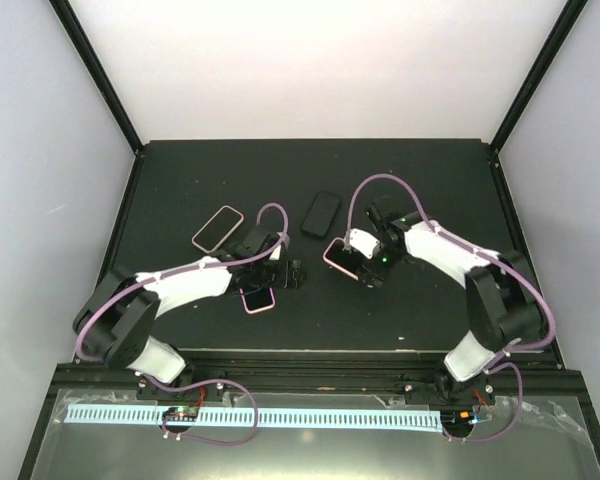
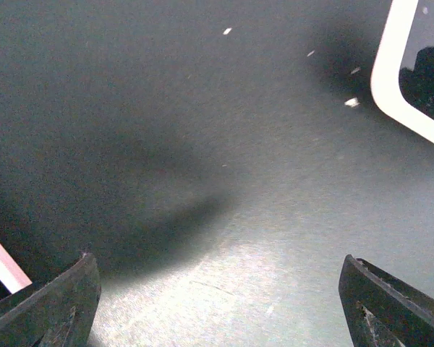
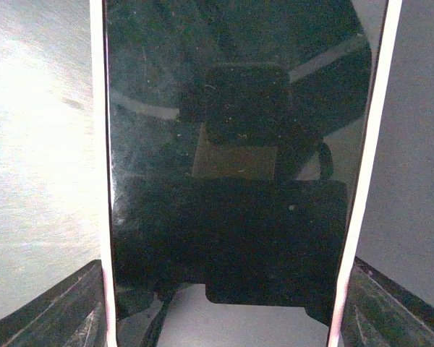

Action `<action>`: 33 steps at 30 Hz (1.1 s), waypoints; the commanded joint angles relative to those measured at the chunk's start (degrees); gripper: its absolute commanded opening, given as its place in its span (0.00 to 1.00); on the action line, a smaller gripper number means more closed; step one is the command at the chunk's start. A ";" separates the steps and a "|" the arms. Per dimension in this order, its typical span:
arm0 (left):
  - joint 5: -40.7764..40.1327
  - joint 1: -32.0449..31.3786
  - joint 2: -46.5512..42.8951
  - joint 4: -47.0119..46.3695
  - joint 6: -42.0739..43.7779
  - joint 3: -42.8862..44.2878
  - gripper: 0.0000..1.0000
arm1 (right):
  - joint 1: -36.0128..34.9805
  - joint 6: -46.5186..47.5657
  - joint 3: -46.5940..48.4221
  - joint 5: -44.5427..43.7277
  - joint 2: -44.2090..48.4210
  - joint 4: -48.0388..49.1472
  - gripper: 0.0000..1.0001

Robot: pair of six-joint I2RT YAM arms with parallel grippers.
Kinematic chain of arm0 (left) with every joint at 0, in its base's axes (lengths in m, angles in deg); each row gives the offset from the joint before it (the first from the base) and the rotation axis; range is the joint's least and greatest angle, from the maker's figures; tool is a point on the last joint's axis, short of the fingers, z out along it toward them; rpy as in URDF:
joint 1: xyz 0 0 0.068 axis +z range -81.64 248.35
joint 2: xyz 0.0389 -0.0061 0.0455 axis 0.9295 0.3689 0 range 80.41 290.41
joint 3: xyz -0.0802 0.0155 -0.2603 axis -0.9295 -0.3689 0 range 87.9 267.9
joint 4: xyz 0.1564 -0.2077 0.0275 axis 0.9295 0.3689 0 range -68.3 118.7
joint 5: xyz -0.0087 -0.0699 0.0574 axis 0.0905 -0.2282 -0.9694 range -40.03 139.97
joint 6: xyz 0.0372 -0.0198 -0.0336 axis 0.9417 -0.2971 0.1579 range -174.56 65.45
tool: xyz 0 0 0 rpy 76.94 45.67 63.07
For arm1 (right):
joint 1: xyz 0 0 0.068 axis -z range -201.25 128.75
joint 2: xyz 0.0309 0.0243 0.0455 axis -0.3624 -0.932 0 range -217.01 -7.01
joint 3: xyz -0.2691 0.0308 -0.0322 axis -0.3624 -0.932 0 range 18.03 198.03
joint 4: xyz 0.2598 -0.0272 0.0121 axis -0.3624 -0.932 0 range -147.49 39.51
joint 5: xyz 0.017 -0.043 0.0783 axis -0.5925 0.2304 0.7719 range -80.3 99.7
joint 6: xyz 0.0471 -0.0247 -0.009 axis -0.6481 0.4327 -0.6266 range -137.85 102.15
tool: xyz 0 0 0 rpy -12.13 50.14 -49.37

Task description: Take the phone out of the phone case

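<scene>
A phone with a dark screen (image 3: 231,181) sits in a pale pink case (image 3: 98,144) and fills the right wrist view. My right gripper (image 3: 224,303) is shut on it, one finger against each long side of the case. In the top view the right gripper (image 1: 360,262) holds this cased phone (image 1: 340,257) at the table's middle. My left gripper (image 1: 294,273) is open and empty just left of it, over bare mat (image 2: 220,311). The case's light rim (image 2: 390,72) shows at the upper right of the left wrist view.
A second pink-cased phone (image 1: 257,299) lies under the left arm; its edge (image 2: 1,262) shows at the lower left of the left wrist view. A third cased phone (image 1: 217,228) lies at the back left. A bare black phone (image 1: 321,213) lies at the back middle.
</scene>
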 commanded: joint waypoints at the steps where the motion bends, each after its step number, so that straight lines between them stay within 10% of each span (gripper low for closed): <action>1: 6.42 -0.48 -8.36 -9.28 -0.87 -1.63 0.93 | -0.29 -3.41 2.16 7.35 9.46 -1.13 0.57; 18: 1.00 -5.72 -15.27 -24.46 -13.79 1.42 0.80 | -0.28 -15.90 6.87 17.51 17.77 0.07 0.59; 33: 2.52 -6.08 -5.66 -35.42 -23.88 5.08 0.37 | -0.36 -17.02 4.45 17.77 19.81 2.38 0.59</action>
